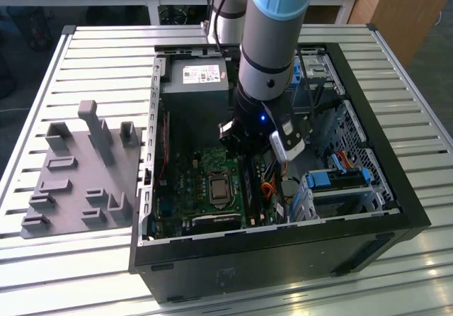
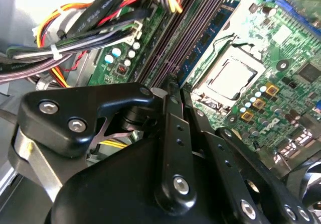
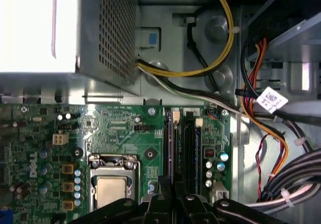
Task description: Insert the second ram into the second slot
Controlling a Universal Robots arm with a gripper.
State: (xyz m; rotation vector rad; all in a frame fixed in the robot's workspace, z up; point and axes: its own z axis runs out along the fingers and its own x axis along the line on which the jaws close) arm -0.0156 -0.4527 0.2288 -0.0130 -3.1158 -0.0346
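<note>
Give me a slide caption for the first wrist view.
Tool lowered over the motherboard's memory slots, beside the processor socket.

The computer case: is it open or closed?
Open. In the exterior view the computer case has no cover on top; the motherboard lies bare and the arm reaches inside.

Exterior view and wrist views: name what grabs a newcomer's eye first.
The robot arm plunges into the open computer case on the slatted table. Its black pincer sits over the memory slots beside the processor socket. A grey fixture plate lies at the exterior view's left.
</note>
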